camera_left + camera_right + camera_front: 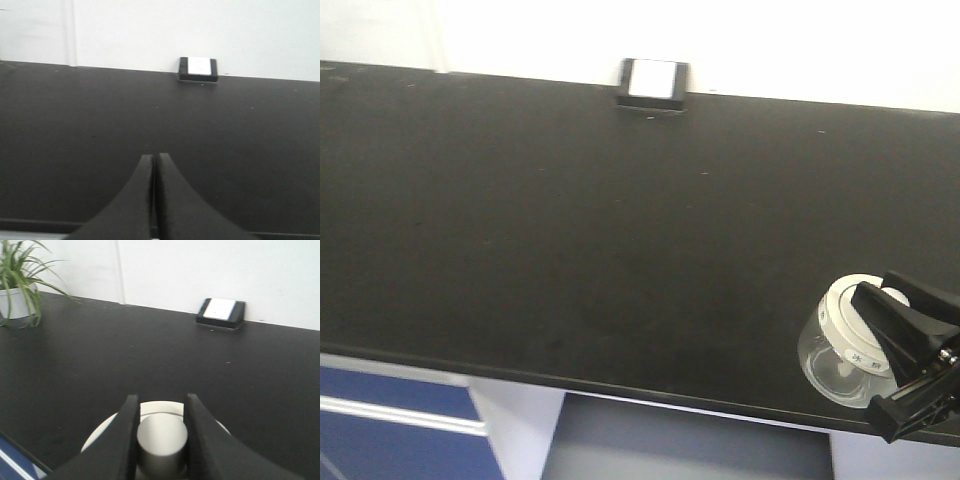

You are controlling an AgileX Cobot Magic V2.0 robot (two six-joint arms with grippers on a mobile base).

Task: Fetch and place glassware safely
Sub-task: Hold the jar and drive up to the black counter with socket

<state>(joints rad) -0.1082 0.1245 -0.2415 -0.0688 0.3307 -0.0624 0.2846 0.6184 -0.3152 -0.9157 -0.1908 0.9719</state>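
Right pincer (162,400) is clamped on knob (161,444) of jar (828,348), far from socket box (654,80) | left pincer (154,159) is pressed together, empty | glass is judged fragile, lid possibly loose.

Surface (570,230): wide matte black bench top w/ faint scuffs + dust specks. Back edge meets white wall.

Socket box (654,82): black w/ white face, at back edge approx centre, against wall.

Glass jar (830,350): cream lid, front R, near front edge. Resting or just lifted, can't tell.

Potted plant (17,300): white pot, far L in R wrist view, near wall, well apart from box + jar.
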